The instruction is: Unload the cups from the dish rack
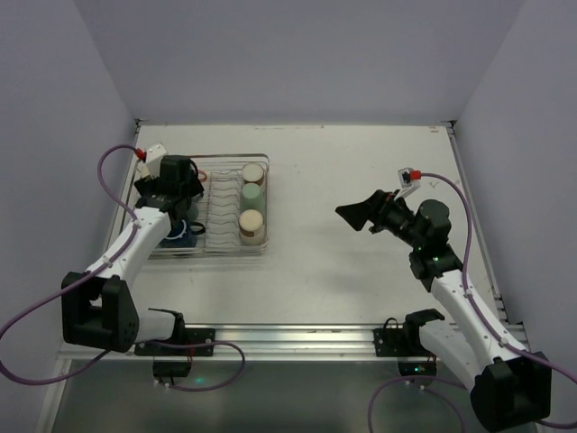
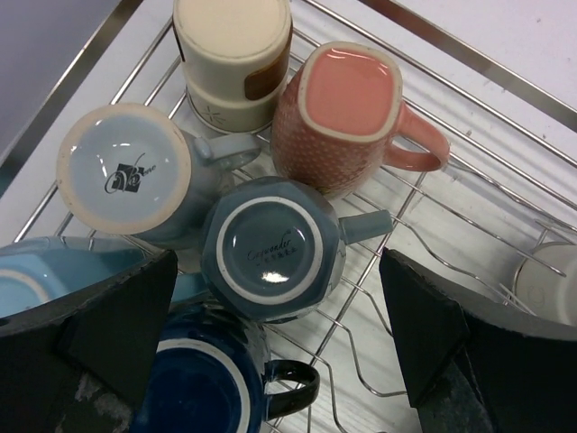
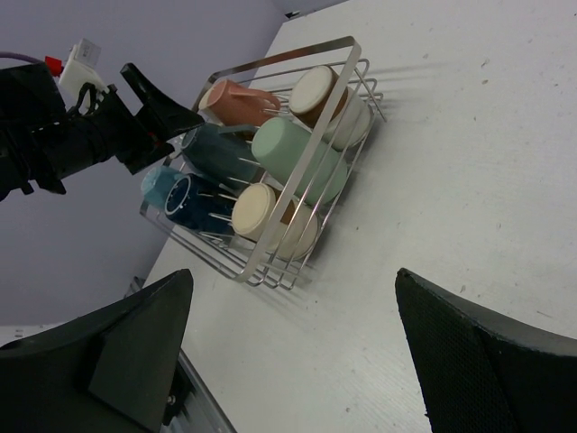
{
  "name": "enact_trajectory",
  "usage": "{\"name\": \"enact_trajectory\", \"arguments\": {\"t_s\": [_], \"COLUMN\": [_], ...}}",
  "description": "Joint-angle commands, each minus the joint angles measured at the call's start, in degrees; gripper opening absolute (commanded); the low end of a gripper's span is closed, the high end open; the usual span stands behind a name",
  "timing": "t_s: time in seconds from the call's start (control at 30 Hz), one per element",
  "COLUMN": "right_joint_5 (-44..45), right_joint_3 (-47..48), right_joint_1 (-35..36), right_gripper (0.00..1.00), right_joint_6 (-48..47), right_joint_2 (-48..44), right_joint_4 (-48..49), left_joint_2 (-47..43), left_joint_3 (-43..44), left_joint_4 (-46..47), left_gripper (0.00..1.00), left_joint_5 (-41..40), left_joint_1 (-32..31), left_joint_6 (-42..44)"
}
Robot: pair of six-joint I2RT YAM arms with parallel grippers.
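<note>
The silver wire dish rack point(image 1: 219, 207) stands at the table's left. My left gripper point(image 1: 183, 206) hangs open over its left half. In the left wrist view the open left gripper point(image 2: 279, 316) is just above an upside-down grey-teal mug point(image 2: 270, 248), its fingers on either side and not touching. Around it stand a salmon pink mug point(image 2: 347, 113), a light blue mug point(image 2: 126, 176), a navy mug point(image 2: 203, 383) and a beige tumbler point(image 2: 233, 59). A pale green tumbler point(image 1: 252, 194) lies between two beige ones in the rack's right column. My right gripper point(image 1: 361, 215) is open and empty above the table's middle.
The right wrist view shows the rack point(image 3: 279, 56) from its near right corner, with bare white table between it and the right gripper point(image 3: 293, 334). Purple walls close the left, back and right. A metal rail point(image 1: 297, 338) runs along the near edge.
</note>
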Motion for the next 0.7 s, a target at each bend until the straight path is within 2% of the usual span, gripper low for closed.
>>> {"name": "enact_trajectory", "arguments": {"t_s": [0.0, 0.2, 0.4, 0.47, 0.57, 0.67], "right_joint_5": [-1.6, -1.4, -1.2, -1.1, -1.0, -0.6], "right_joint_3": [2.6, 2.8, 3.0, 3.1, 3.4, 3.5], "right_joint_1": [0.5, 0.8, 1.4, 1.6, 1.7, 1.8], "right_gripper": [0.95, 0.95, 0.95, 0.95, 0.95, 0.95], "right_joint_6": [-1.3, -1.5, -2.0, -2.0, -2.4, -2.7], "right_joint_2": [0.2, 0.5, 1.0, 1.1, 1.2, 1.2], "right_joint_4": [-0.4, -0.7, -0.9, -1.0, -1.5, -2.0], "left_joint_2": [1.6, 5.2, 5.7, 5.6, 5.5, 5.8], "left_joint_3": [1.9, 1.1, -0.6, -1.2, -2.5, -3.3], "left_joint_4": [3.6, 5.2, 7.7, 8.7, 9.8, 9.8], "left_gripper": [0.98, 0.97, 0.94, 0.87, 0.83, 0.86], "left_joint_5": [0.6, 4.7, 5.2, 5.2, 5.8, 6.0], "left_joint_1": [1.5, 4.3, 5.2, 5.6, 5.9, 6.1], "left_joint_6": [-4.0, -4.7, -5.2, -5.5, -5.6, -6.2]}}
